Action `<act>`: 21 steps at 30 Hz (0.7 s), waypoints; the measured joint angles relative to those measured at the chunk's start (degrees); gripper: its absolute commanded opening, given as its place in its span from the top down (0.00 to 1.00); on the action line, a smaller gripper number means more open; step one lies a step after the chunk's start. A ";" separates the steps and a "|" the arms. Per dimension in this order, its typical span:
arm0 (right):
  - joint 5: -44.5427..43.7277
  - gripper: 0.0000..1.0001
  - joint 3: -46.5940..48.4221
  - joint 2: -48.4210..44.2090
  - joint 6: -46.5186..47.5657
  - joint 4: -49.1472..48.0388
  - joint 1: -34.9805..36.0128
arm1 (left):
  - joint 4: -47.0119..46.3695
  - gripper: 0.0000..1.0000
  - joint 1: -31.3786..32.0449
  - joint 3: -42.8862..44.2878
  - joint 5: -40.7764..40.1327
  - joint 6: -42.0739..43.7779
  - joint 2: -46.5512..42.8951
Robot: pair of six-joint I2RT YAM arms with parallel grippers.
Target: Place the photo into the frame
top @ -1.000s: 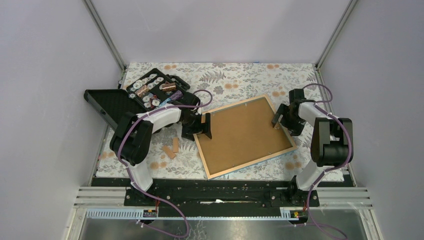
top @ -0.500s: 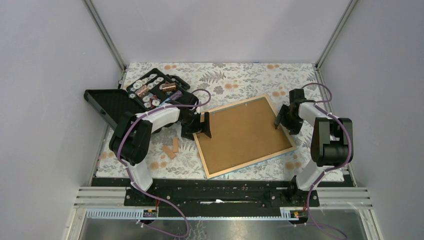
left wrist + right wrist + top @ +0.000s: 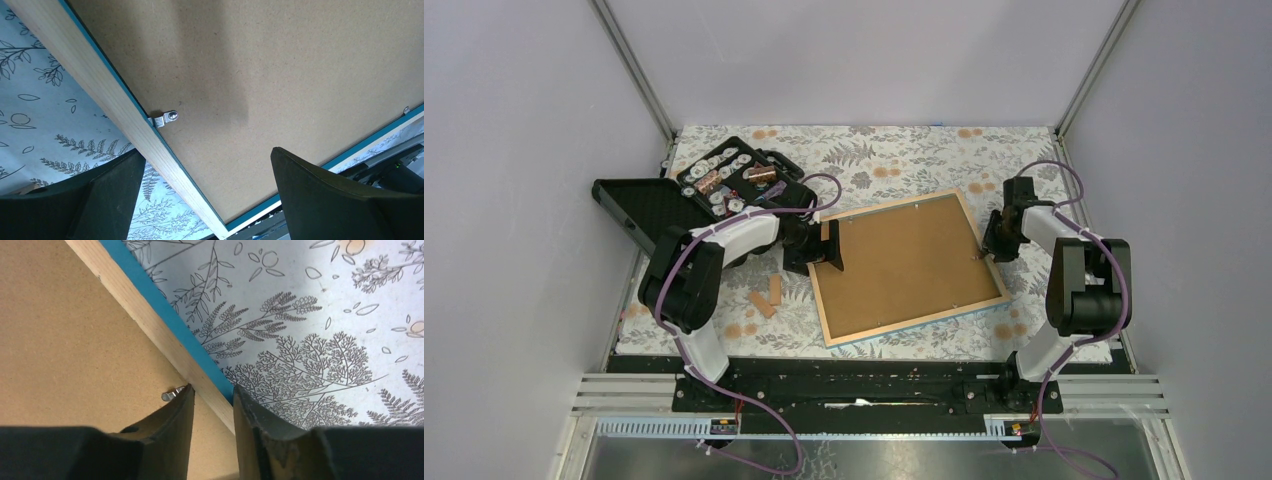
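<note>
The frame (image 3: 919, 320) lies back-up in the middle of the table, showing its light wood rim and a blue edge. The brown backing board (image 3: 904, 260) fills it. No photo shows in any view. My left gripper (image 3: 828, 248) stands wide open over the frame's left rim (image 3: 100, 90), one finger on each side, near a metal tab (image 3: 165, 117). My right gripper (image 3: 989, 243) is at the right rim (image 3: 135, 305). Its fingers are closed in on the rim, one by a metal tab (image 3: 172, 394) on the board side, one against the blue outer edge.
A black case (image 3: 734, 180) of small parts stands open at the back left, its lid (image 3: 634, 205) lying flat beside it. Two small wooden pieces (image 3: 767, 295) lie left of the frame. Enclosure walls stand at the left, right and back.
My right gripper has narrowed from wide open at the right rim. The frame has slid and turned a little to the left. The left gripper stayed open.
</note>
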State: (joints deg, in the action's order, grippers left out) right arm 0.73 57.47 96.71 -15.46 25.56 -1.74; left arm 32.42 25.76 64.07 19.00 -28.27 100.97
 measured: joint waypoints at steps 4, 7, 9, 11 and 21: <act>0.72 0.30 0.00 0.00 -2.78 1.44 0.04 | -0.09 0.01 0.07 0.00 0.50 -0.04 0.00; 0.94 0.25 0.68 -0.02 -3.80 3.54 0.04 | -0.31 0.02 0.13 -0.02 0.96 -0.09 0.00; 0.94 0.24 1.31 -0.04 -4.13 4.61 0.04 | -0.46 0.01 0.13 -0.02 1.31 -0.11 0.00; 0.87 0.24 2.03 -0.04 -4.37 5.60 0.04 | -0.61 0.01 0.11 -0.09 1.57 -0.13 0.00; -0.07 0.25 2.80 2.49 -5.75 6.71 0.04 | -1.07 0.01 0.11 -0.57 1.79 -0.24 -0.42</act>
State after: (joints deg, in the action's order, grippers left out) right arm 0.67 60.27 99.20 -21.21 32.27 -1.69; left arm 31.35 25.87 63.51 20.80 -28.51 100.55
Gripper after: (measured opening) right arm 0.753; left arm 0.987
